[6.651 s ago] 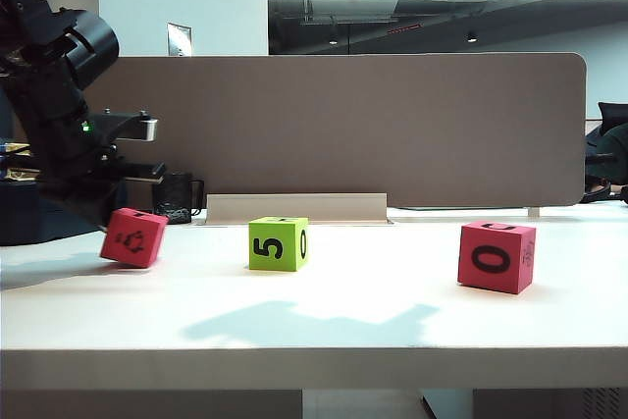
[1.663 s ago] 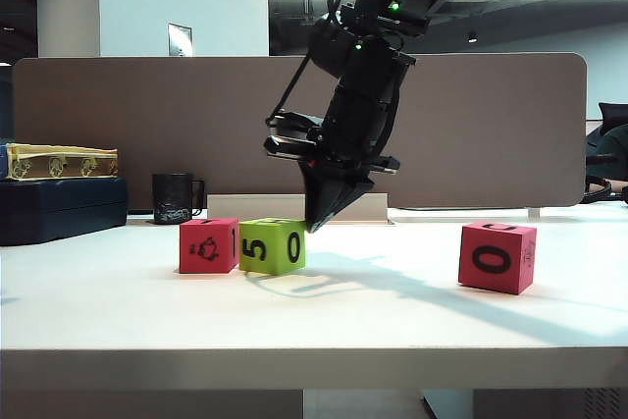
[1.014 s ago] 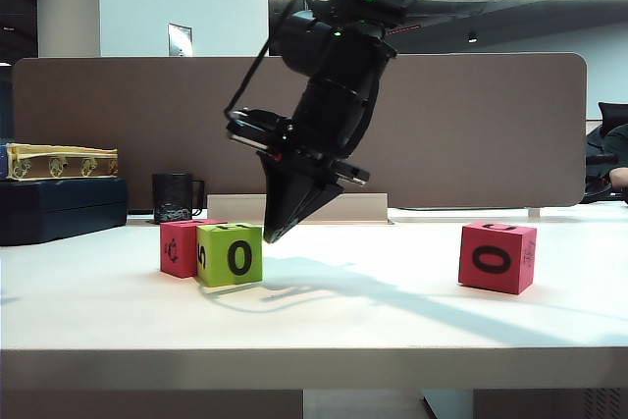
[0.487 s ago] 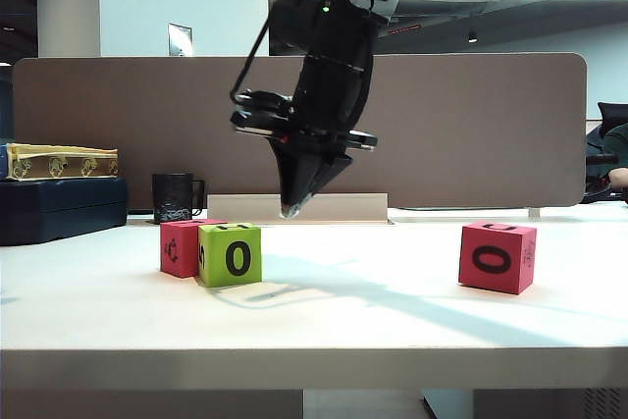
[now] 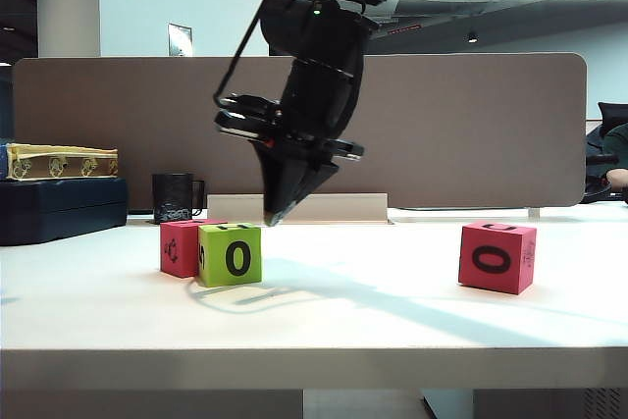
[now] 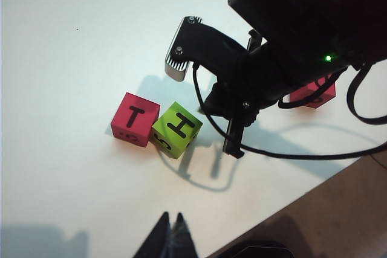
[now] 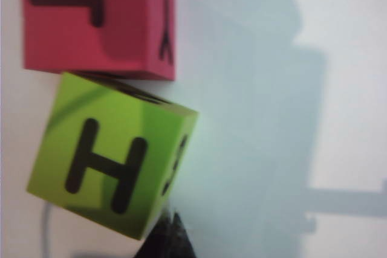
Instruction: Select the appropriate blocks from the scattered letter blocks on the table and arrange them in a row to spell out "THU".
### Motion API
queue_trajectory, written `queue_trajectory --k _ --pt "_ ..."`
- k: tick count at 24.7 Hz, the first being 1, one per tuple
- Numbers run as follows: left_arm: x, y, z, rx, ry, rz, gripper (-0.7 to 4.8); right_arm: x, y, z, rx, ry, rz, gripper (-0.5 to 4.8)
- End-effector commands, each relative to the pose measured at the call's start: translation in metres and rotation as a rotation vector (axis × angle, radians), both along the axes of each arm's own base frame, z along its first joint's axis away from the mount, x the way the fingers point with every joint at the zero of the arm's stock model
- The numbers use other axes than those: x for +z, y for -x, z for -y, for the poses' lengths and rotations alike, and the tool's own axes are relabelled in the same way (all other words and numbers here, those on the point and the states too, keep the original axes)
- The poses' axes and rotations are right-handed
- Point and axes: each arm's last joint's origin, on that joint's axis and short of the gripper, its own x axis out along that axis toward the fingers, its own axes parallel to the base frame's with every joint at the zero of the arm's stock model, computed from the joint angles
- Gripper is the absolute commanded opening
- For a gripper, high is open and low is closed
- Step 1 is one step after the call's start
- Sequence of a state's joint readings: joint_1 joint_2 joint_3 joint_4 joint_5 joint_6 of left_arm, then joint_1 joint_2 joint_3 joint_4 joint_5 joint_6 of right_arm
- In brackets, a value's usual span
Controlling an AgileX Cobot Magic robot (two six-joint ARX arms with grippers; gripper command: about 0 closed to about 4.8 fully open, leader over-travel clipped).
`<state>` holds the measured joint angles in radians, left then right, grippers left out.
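The table [image 5: 392,316] is a wide white desk top closed at the rear by a tan-brown divider panel [image 5: 471,125]. The right arm [image 5: 319,66] reaches across the middle of the exterior view and angles down toward the left side. Its right gripper [image 5: 275,218] hangs in the air with both fingers pressed together to a point and nothing between them, just above and beside the top right corner of the green block [image 5: 230,254]. A dark box [image 5: 61,205] with a yellow patterned case on top sits at the far left, and a black mug [image 5: 175,197] stands beside it near the panel. The 3 blocks lie in 2 places. The green block shows H on its top face in the wrist views [image 7: 109,155] and 0 toward the exterior camera. It touches the red block with T on top [image 6: 135,118], turned slightly out of line with it. The second red block [image 5: 497,257], showing 0 on its front face, rests well apart on the right of the table. The left gripper [image 6: 171,234] is held high over the table near the pair, its fingertips closed together and holding nothing.
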<state>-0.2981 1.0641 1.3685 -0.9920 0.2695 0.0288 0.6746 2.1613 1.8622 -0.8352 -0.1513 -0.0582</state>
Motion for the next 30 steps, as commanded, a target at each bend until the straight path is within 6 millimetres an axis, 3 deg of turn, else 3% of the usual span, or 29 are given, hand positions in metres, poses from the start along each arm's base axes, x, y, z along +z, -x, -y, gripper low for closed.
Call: queue_trajectory --k 1,13,24,30 --pt "0.001 0.001 0.0 -0.004 0.003 0.002 -0.06 0.002 0.004 -0.006 0.02 -0.012 0.006 -0.01" --pt "0.0 0.002 -0.001 -0.013 -0.01 -0.005 -0.06 0.001 0.034 -0.032 0.099 0.014 -0.029 -0.01" --pt "-0.001 0.003 -0.001 -0.013 -0.016 -0.02 -0.06 0.008 0.017 -0.027 0.012 0.033 0.134 0.0" --pt "-0.001 0.003 -0.001 -0.017 -0.02 -0.017 -0.06 0.027 0.031 -0.036 0.093 -0.087 0.105 -0.01"
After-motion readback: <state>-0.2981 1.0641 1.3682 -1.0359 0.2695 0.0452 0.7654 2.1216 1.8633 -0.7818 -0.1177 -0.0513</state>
